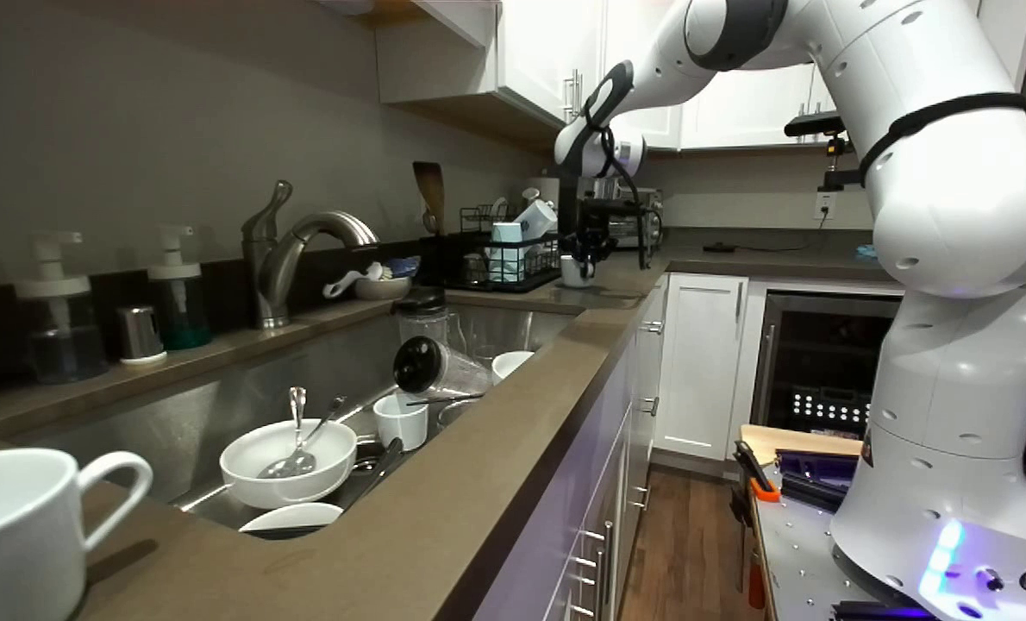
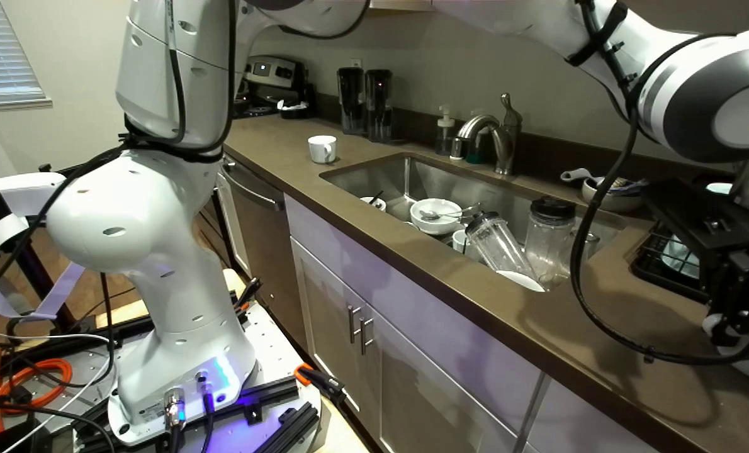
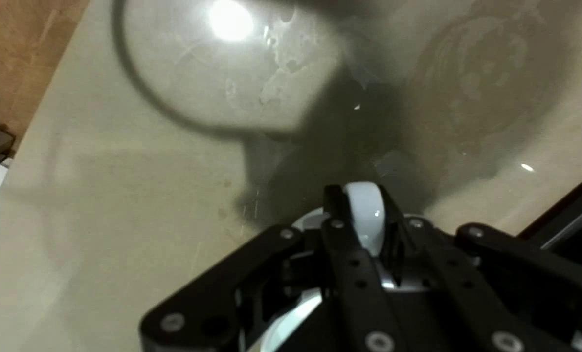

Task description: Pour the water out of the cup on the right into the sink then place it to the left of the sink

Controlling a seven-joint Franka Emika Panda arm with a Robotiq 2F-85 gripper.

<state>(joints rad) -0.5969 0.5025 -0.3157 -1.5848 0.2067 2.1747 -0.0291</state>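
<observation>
Pinching the white mug (image 1: 572, 274) by its handle (image 3: 368, 217) in the gripper (image 3: 363, 198), with black fingers (image 3: 339, 239) pressed to both sides. Held to the right of the stainless-steel sink (image 2: 450, 182), just beside the black dish rack (image 1: 522, 283). Mostly covered by the gripper in the wrist view, down to slivers of white around the fingers. Cropped by the right frame edge in an exterior view and crossed there by a cable (image 2: 576, 251). Cannot tell whether resting on the countertop (image 1: 513, 423) or slightly clear of it; cannot make out the mug's contents in any view. Can make out a second white mug (image 2: 322, 149) left of the sink, cut off by the left edge in an exterior view. Can also see, inside the sink, a white bowl (image 1: 284, 496) with a metal spoon (image 1: 296, 464) and a tilted, black-lidded clear jar (image 1: 457, 371). Hard to separate the lower dishes, half hidden behind the counter's front edge.
</observation>
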